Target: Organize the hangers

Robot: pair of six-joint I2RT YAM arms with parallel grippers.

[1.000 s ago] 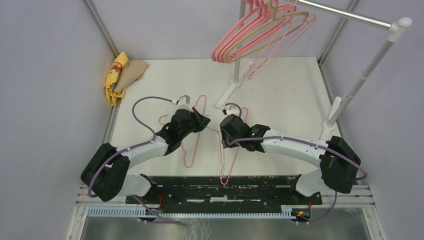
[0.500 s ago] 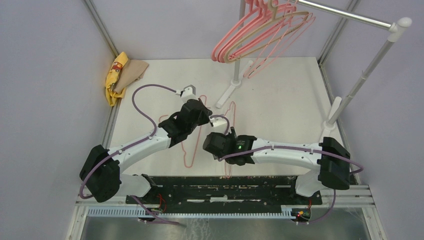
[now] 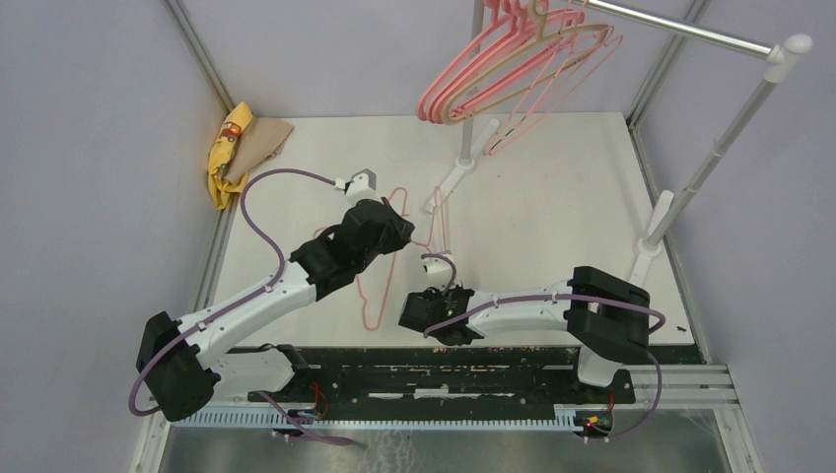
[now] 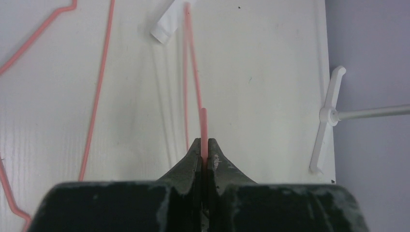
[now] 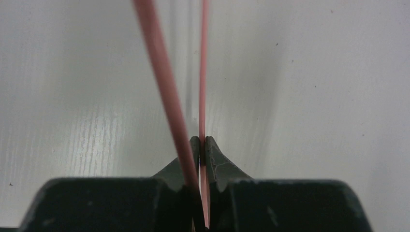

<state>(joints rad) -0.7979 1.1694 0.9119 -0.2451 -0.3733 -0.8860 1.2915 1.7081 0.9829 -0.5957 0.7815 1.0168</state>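
Several pink and beige hangers (image 3: 513, 59) hang on the silver rail at the back. A thin pink wire hanger (image 3: 437, 222) is held between both grippers, lifted on edge above the table. My left gripper (image 3: 404, 235) is shut on its wire (image 4: 203, 125), seen in the left wrist view (image 4: 203, 144). My right gripper (image 3: 416, 307) is shut on another strand of it (image 5: 203, 87), seen in the right wrist view (image 5: 203, 140); a second strand (image 5: 159, 67) crosses in front of its left finger. Another thin pink hanger (image 3: 373, 301) lies flat under the left arm.
The white-and-silver rail stand (image 3: 710, 148) has feet on the table at the back centre (image 3: 449, 182) and right (image 3: 651, 241). Yellow and tan cloths (image 3: 242, 143) lie at the far left corner. A black bar (image 3: 424, 370) runs along the near edge.
My right gripper has pulled back toward the near edge along the hanger. My left arm has risen. The held hanger has shifted left and stands more on edge.
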